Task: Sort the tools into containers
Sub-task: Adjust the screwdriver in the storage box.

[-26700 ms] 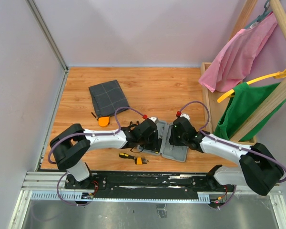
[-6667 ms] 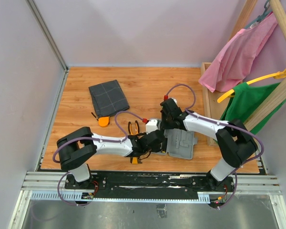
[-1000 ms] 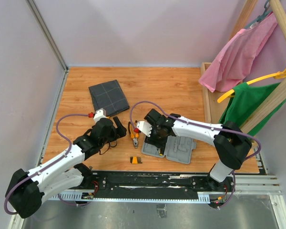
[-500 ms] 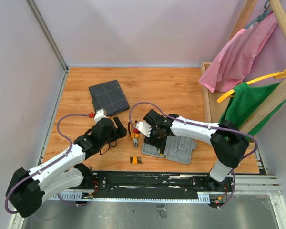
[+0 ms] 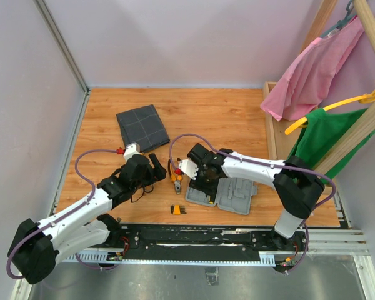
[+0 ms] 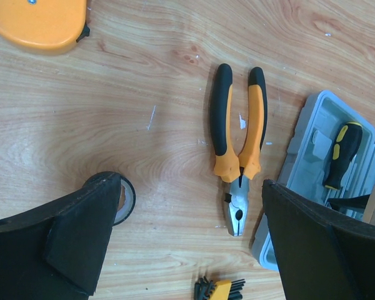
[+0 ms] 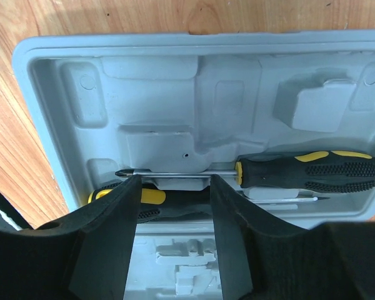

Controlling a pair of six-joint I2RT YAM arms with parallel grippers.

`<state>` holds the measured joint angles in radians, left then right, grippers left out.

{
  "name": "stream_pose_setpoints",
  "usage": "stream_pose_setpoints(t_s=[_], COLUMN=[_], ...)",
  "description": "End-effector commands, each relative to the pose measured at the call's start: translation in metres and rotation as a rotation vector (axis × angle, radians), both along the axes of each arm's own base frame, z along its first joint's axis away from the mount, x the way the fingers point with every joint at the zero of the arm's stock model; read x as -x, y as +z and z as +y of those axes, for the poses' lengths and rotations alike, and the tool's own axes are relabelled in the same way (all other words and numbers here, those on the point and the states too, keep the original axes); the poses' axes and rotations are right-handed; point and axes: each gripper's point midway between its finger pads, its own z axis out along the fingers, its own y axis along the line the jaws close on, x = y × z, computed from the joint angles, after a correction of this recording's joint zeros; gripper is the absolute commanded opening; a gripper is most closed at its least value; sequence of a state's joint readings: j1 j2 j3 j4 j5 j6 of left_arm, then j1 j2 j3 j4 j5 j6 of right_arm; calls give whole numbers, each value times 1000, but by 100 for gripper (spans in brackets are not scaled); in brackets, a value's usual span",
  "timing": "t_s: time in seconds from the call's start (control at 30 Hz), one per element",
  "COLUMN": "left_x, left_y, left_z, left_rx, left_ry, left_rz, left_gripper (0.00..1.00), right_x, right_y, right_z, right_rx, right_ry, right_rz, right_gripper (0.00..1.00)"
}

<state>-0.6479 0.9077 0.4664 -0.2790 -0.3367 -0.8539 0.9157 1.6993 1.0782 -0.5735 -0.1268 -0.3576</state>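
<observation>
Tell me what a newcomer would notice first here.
The orange-and-black pliers lying on the wooden table between the two arms stand out most, framed by the wide-open left hand. Beside them, the open grey case holds two black-and-yellow screwdrivers, with the right hand poised over them. At the far right, a pink garment and a green garment hang.
</observation>
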Motion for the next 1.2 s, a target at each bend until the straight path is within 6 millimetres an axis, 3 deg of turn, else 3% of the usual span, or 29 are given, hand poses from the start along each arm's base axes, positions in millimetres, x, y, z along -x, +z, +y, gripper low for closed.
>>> stream_pose_setpoints(t_s=[0.0, 0.17, 0.27, 0.5, 0.6, 0.7, 0.8, 0.97, 1.17], left_x=[-3, -4, -4, -5, -6, -8, -10, -7, 5], left_y=[4, 4, 4, 12, 18, 23, 27, 25, 21], left_z=[3, 4, 5, 4, 2, 0, -8, -34, -74], left_rx=[-1, -7, -15, -30, -39, -57, -59, -37, -32], left_ry=[14, 16, 15, -25, -51, -85, -131, -225, -326], left_rz=[-15, -16, -17, -48, -70, -89, -96, -81, -71], left_gripper=[98, 98, 98, 98, 97, 93, 88, 80, 76], right_x=[16, 17, 18, 3, -15, -41, -68, -84, -92], right_y=[-41, -44, -35, 30, 54, 67, 67, 56, 42], right_z=[-26, -26, -18, 23, 25, 12, -13, -32, -27], right_rx=[153, 153, 113, -191, -309, -376, -344, -255, -220], right_ry=[-23, -40, -46, -122, -242, -423, -656, -882, -955], right_rz=[72, 82, 88, 60, 39, 10, -47, 51, 80], right_gripper=[49, 48, 48, 49, 50, 49, 47, 42, 36])
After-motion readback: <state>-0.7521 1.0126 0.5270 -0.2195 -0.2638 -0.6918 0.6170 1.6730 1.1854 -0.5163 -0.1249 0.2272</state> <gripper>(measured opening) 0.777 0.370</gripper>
